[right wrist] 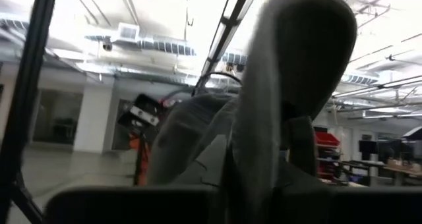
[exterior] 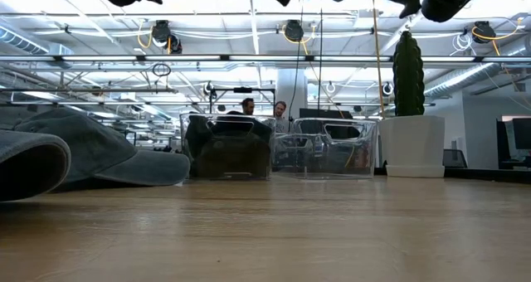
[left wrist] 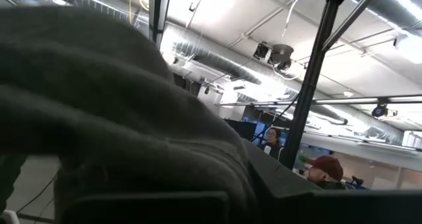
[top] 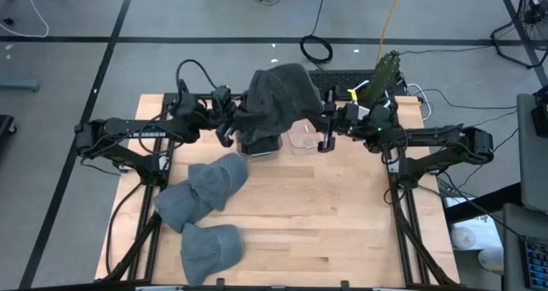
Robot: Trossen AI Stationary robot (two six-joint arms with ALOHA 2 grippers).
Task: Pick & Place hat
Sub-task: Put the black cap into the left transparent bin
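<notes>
1. A dark grey hat (top: pixel 278 98) hangs stretched between the two arms at the upper middle of the high view, above two clear bins.
2. The left claw (top: pixel 233 127) is clenched on the hat's left edge; in the left wrist view grey cloth (left wrist: pixel 119 118) fills the left part of the frame.
3. The right claw (top: pixel 325 124) meets the hat's right edge, and cloth drapes before it in the right wrist view; whether it is clenched I cannot tell.
4. The left bin (top: pixel 257 145) lies under the hat; the right bin (top: pixel 301 139) sits just beside it.
5. Three more grey hats (top: pixel 210 184) lie at the lower left of the desk (top: pixel 342 214).
6. A cactus pot (exterior: pixel 412 145) stands right of the bins in the low view.
7. People (exterior: pixel 280 110) show behind the bins.
</notes>
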